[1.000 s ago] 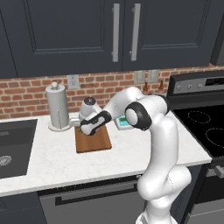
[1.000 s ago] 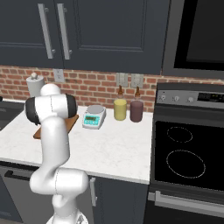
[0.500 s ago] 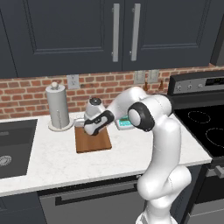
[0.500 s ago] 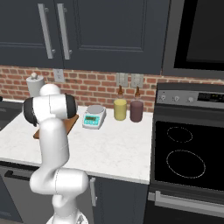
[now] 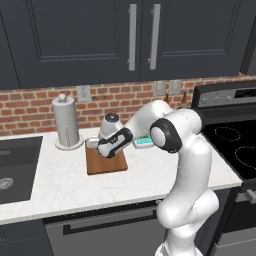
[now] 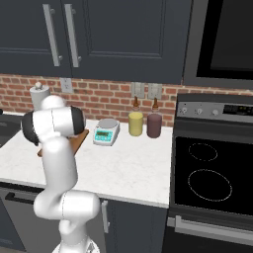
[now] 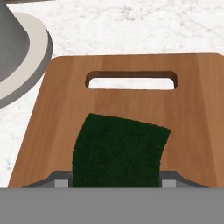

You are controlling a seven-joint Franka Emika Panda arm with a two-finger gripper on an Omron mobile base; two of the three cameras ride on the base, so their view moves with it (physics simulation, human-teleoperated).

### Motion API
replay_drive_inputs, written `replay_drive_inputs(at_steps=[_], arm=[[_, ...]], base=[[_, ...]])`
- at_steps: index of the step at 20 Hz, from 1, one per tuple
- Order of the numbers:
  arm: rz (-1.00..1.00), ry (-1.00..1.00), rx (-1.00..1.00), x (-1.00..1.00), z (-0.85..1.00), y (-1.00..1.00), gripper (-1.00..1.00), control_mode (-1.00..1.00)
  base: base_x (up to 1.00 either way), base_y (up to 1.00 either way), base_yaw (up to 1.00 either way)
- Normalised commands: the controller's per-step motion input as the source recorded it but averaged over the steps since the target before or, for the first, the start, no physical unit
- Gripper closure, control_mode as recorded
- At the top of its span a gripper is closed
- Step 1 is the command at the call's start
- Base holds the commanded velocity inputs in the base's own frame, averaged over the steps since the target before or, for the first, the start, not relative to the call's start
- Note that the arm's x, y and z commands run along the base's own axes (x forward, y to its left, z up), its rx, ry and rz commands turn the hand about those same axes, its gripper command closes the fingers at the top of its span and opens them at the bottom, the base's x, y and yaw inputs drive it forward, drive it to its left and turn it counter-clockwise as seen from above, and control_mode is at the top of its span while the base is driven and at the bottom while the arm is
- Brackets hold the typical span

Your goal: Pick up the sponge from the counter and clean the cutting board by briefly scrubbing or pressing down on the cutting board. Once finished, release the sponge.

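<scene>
From left to right: the paper-towel holder stands near the bench's back edge, and beside it lies the cutting board, over which my tool grips the sponge short of the handle slot. I judge the sponge light, soft and compressible, best pinched across its two short sides as now, and the board stiff enough to take pressing. Against half a second ago, my arm has swung right, away from the board's left edge.
</scene>
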Motion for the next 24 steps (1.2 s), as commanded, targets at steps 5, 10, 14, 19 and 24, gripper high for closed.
replay_drive_inputs(at_steps=[5,10,14,19,24], arm=[[0.0,0.0,0.0,-0.69,-0.05,0.05,1.0,-1.0],[0.0,0.0,0.0,-0.79,-0.03,0.01,1.0,-1.0],[0.0,0.0,0.0,-0.67,-0.01,0.0,1.0,-1.0],[0.0,0.0,0.01,-0.15,0.0,-0.15,1.0,-1.0],[0.0,0.0,0.0,0.0,0.0,-0.33,1.0,-1.0]], base=[[0.0,0.0,0.0],[0.0,0.0,0.0],[0.0,0.0,0.0],[0.0,0.0,0.0],[0.0,0.0,0.0]])
